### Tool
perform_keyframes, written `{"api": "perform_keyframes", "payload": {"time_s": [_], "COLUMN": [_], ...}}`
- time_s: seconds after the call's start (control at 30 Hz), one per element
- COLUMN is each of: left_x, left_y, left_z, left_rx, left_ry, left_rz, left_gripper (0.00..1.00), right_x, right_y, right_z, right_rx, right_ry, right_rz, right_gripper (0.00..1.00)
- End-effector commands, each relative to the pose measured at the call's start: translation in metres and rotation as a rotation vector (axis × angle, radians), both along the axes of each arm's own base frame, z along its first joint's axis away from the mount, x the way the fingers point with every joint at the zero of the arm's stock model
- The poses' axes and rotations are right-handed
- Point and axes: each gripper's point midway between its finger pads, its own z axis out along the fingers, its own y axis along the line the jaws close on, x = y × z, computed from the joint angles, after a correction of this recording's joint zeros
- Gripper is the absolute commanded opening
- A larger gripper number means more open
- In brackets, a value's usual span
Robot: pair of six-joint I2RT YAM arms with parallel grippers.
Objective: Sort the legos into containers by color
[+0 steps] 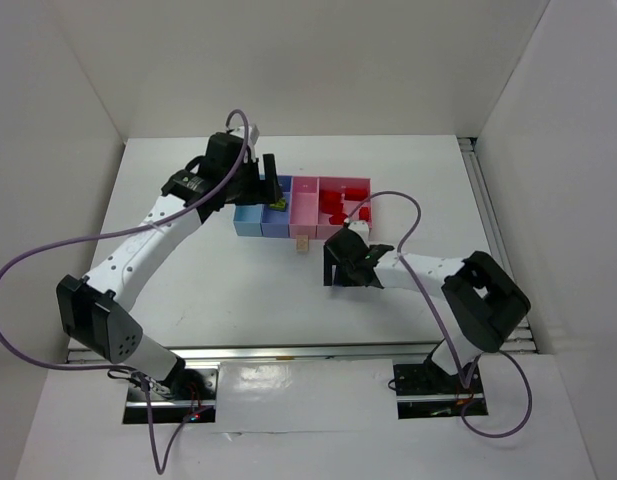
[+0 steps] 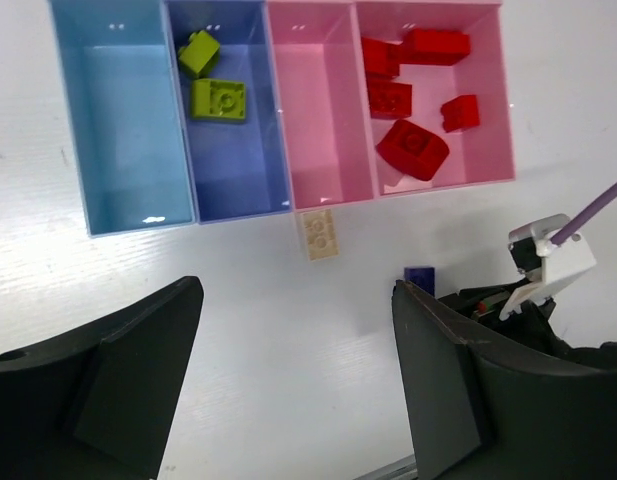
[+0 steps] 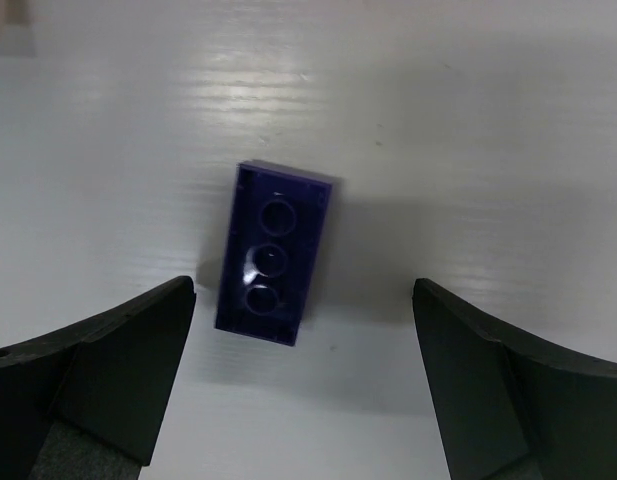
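Our right gripper wide open over purple brick on table, brick off to one side. We may pinch crooked; brick could twist, pop out. Our left gripper open, empty, near tan brick.

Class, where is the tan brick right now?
Left wrist view: the tan brick lies near centre, just outside the narrow pink bin, at its near wall.

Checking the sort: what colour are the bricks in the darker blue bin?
The bricks are yellow-green, clearest in the left wrist view.
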Motion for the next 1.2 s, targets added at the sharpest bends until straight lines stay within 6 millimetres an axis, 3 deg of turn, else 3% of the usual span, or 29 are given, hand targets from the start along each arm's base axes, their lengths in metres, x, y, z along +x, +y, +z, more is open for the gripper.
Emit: {"api": "perform_keyframes", "payload": {"time_s": [0.0,0.03,0.1,0.23,0.27,0.3,0.37,0.4,0.43,0.47,0.67,0.77,0.87,0.9,0.93,1.0,1.17], "left_x": [-0.003,-0.003,-0.004,-0.002,-0.002,-0.003,-0.003,-0.003,-0.003,-0.002,-0.004,-0.01,-0.021,-0.023,-0.027,-0.034,-0.043], "left_y": [0.012,0.011,0.009,0.013,0.013,0.013,0.018,0.018,0.021,0.022,0.029,0.036,0.044,0.047,0.045,0.049,0.036], "left_z": [0.002,0.002,0.002,-0.005,-0.005,-0.009,-0.005,-0.005,-0.002,-0.002,-0.013,-0.028,-0.041,-0.042,-0.044,-0.054,-0.06], "left_rx": [0.023,0.018,0.012,0.026,0.026,0.03,0.026,0.026,0.031,0.03,0.044,0.054,0.099,0.1,0.102,0.107,0.074], "left_ry": [-0.009,-0.007,-0.004,0.01,0.01,0.018,0.01,0.01,-0.002,-0.002,0.033,0.072,0.095,0.096,0.1,0.121,0.127], "left_rz": [0.001,-0.006,-0.015,-0.012,-0.012,-0.012,-0.001,-0.001,0.011,0.025,0.078,0.157,0.206,0.221,0.212,0.219,0.174], "left_gripper": [0.88,0.88,0.88,0.86,0.86,0.86,0.86,0.86,0.86,0.86,0.86,0.83,0.82,0.82,0.81,0.81,0.81], "right_x": [0.019,0.023,0.023,0.024,0.025,0.023,0.024,0.025,0.023,0.025,0.034,0.055,0.088,0.101,0.112,0.134,0.181], "right_y": [0.023,0.026,0.026,0.032,0.031,0.032,0.034,0.036,0.032,0.041,0.056,0.065,0.076,0.082,0.08,0.089,0.088], "right_z": [0.013,0.017,0.008,0.003,0.004,0.003,0.007,0.01,0.009,0.023,0.093,0.12,0.137,0.153,0.146,0.164,0.168], "right_rx": [0.036,0.049,0.03,-0.004,-0.01,-0.028,-0.036,-0.044,-0.063,-0.041,0.039,0.039,0.05,0.06,0.04,0.073,0.14], "right_ry": [-0.074,-0.089,-0.069,-0.066,-0.072,-0.066,-0.081,-0.087,-0.08,-0.101,-0.227,-0.297,-0.352,-0.389,-0.382,-0.428,-0.459], "right_rz": [-0.006,-0.006,-0.005,0.004,-0.001,0.005,0.005,0.008,0.004,0.014,0.05,0.064,0.054,0.061,0.052,0.053,0.037], "right_gripper": [0.97,0.95,0.93,0.8,0.74,0.6,0.45,0.32,0.29,0.27,0.25,0.25,0.25,0.25,0.25,0.25,0.28]}}
